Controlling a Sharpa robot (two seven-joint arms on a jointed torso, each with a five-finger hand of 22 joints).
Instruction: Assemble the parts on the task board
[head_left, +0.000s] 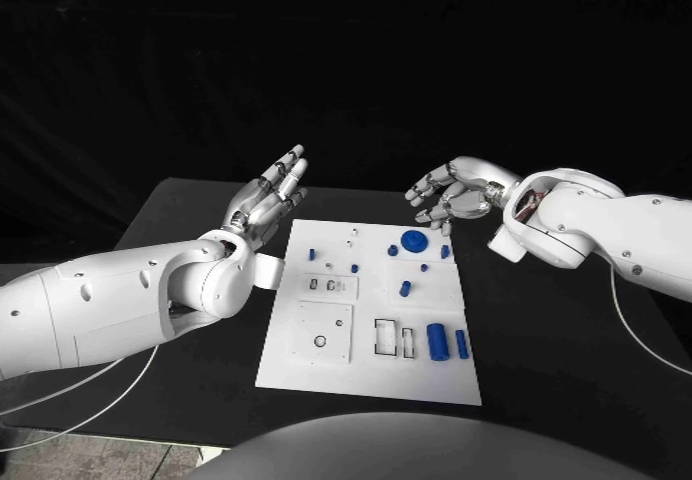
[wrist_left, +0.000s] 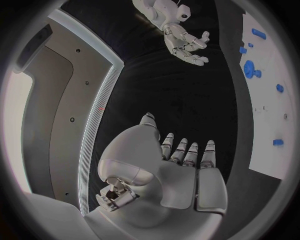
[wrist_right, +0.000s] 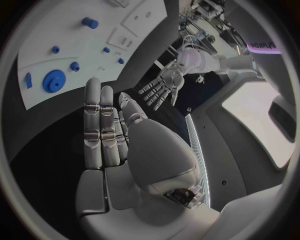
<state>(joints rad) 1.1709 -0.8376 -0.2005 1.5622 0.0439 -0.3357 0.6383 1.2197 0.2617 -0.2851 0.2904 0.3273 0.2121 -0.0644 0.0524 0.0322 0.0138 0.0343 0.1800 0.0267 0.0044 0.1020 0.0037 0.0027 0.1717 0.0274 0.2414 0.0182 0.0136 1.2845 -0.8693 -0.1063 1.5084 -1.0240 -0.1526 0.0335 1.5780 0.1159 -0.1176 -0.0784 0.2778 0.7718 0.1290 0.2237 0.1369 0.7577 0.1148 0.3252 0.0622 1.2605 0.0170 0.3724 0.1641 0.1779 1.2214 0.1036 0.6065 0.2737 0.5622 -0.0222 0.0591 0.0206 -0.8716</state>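
Blue parts (head_left: 414, 240) lie on the white task board (head_left: 368, 375).

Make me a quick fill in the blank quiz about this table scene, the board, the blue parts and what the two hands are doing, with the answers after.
1. The task board is coloured ____.
2. The left hand and the right hand both hold ____.
3. The largest round part is coloured ____.
4. The two long cylinders lie near the board's ____ edge, seen from the head view.

Answers: white; nothing; blue; right
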